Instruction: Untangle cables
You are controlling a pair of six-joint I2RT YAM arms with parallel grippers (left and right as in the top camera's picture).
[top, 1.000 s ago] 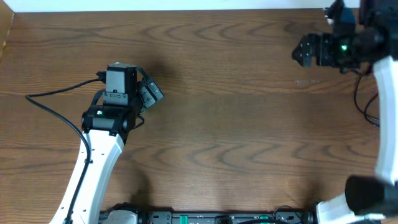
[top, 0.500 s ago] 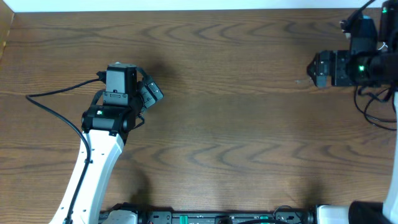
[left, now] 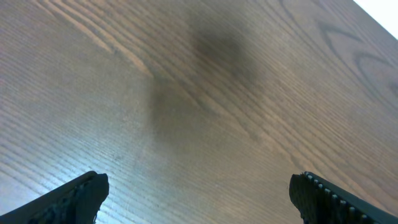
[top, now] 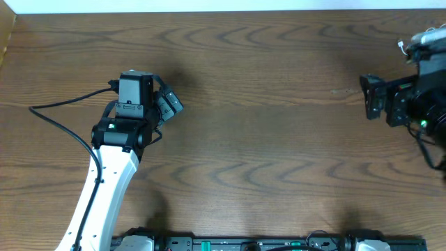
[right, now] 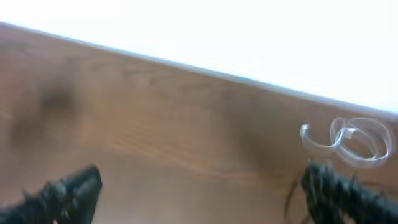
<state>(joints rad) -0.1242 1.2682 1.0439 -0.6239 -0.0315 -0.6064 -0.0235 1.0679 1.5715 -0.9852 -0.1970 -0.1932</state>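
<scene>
Gaping wide over the wood, the left gripper (left: 199,190) shows its two dark fingers (left: 74,196) at the bottom corners of its wrist view, with only grain and a soft shadow between them. From overhead it sits at the left of the table (top: 265,139), pointing toward the far right, at the end of a white arm (top: 104,188). A thick black wire (top: 63,104) loops away from that arm to the left.

The right gripper (right: 202,180) is also spread wide, with wood alone between its jaws, though its wrist view is badly blurred. Overhead it hangs by the table's right edge, well apart from the left one.

The white cable (right: 348,140) lies in small loops on the wood near the table's far edge, just beyond the finger on the right side of the right wrist view. Whether it touches that finger cannot be told. A thin dark strand (right: 291,194) runs beside the same finger, too blurred to identify.
</scene>
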